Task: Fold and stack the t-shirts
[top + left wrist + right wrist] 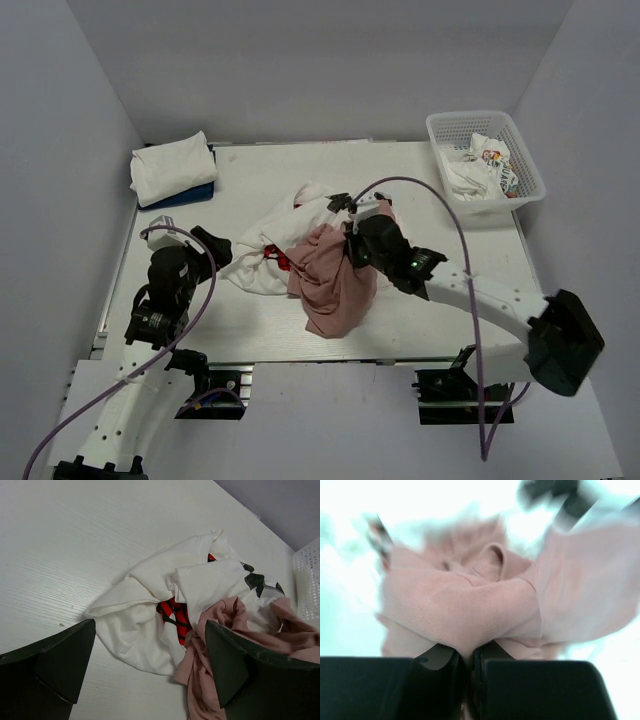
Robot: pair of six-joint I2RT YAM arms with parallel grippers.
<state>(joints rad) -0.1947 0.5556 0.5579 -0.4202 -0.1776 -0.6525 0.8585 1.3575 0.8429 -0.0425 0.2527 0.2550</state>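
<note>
Grips dusty-pink t-shirt (330, 285) by a fold at its far end with right gripper (469, 655), jaws nearly closed. Lies mid-table (430, 200), trailing toward near edge, overlapping white t-shirt (130, 625). Holds left gripper (150, 665) wide open, empty, just left of pile.

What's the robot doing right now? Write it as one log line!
step: grasp | right gripper: shut on pink shirt | left gripper: open, empty, near white shirt
</note>
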